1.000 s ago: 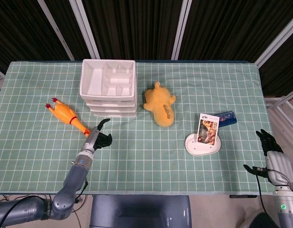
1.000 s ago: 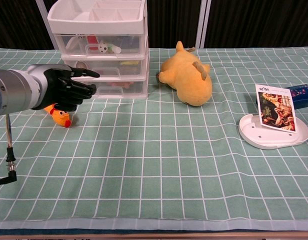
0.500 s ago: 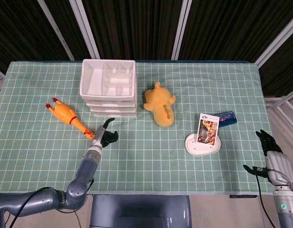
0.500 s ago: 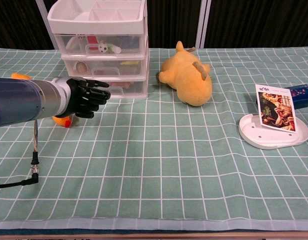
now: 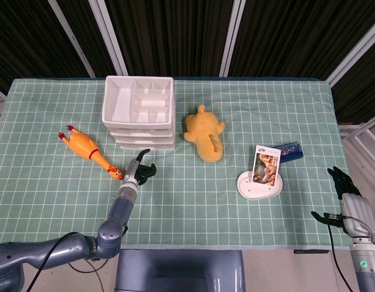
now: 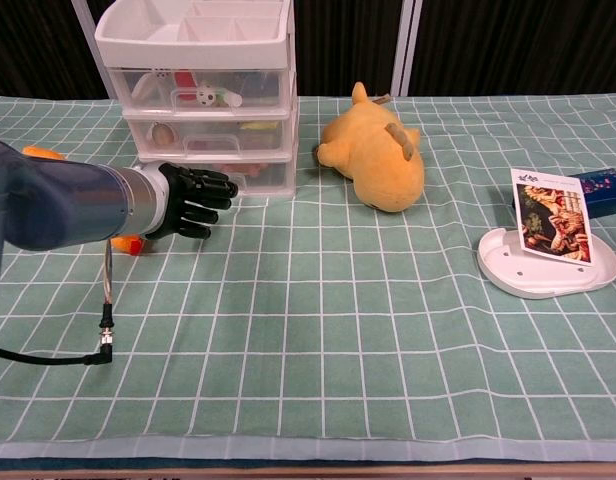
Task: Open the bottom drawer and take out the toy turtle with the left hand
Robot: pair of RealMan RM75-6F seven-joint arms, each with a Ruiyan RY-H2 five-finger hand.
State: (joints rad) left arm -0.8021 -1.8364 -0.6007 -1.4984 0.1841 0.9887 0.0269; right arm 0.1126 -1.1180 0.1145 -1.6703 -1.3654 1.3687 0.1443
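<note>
A white three-drawer organiser (image 5: 139, 115) (image 6: 203, 95) stands at the back left of the table, all drawers closed. The bottom drawer (image 6: 250, 175) has a clear front; small coloured things show behind it, the turtle not clearly made out. My left hand (image 5: 140, 171) (image 6: 195, 198) reaches toward that drawer front, fingers partly curled and thumb extended, holding nothing, fingertips just short of it. My right hand (image 5: 346, 190) hangs off the table's right edge in the head view, fingers loosely apart and empty.
A rubber chicken (image 5: 89, 149) lies left of the organiser, its head (image 6: 128, 244) just behind my left forearm. A yellow plush (image 5: 204, 136) (image 6: 373, 155) lies right of the organiser. A picture card on a white stand (image 5: 262, 176) (image 6: 548, 250) and a blue box (image 5: 290, 151) sit right.
My left arm has pushed forward and rightward, bringing the hand from beside the chicken's head to just in front of the bottom drawer. The right hand has not moved.
</note>
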